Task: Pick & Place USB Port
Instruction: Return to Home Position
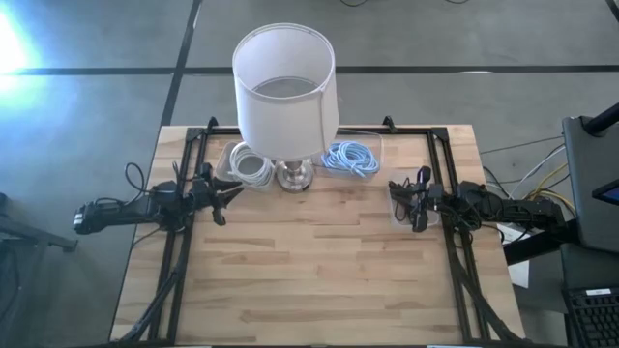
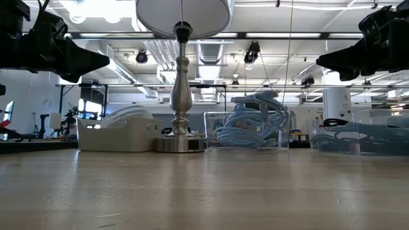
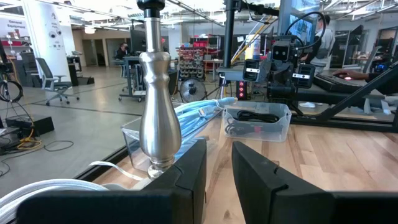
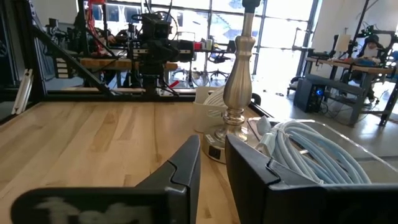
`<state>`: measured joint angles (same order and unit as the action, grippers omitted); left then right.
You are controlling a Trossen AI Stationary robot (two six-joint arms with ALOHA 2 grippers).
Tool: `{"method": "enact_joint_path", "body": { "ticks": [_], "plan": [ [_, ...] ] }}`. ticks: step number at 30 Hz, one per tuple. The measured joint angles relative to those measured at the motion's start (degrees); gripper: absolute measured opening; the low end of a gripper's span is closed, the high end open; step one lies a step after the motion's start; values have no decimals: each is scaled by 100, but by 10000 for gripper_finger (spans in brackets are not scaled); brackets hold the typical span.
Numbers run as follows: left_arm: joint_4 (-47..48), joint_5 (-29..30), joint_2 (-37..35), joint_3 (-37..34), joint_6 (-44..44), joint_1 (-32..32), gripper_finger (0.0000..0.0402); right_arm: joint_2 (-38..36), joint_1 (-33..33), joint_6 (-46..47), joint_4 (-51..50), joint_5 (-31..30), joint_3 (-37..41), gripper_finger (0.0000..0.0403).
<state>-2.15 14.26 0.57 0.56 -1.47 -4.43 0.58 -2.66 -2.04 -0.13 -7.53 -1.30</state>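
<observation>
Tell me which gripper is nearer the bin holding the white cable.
Left. The left gripper hovers close beside the white cable bin. The right gripper is well off on the other side, beyond the lamp base and the blue cable bin.

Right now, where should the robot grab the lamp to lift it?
Probably the thin metal stem, coming level from the side. The wide shade covers it from above, and the lamp stands upright, so the narrow neck suits a sideways pinch.
</observation>
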Motion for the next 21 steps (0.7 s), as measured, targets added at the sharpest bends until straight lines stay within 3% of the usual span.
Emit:
{"method": "enact_joint_path", "body": {
  "ticks": [21],
  "plan": [
    [0, -2, 1, 0, -1, 0, 81, 0, -4, -5, 0, 0, 0, 88]
  ]
}}
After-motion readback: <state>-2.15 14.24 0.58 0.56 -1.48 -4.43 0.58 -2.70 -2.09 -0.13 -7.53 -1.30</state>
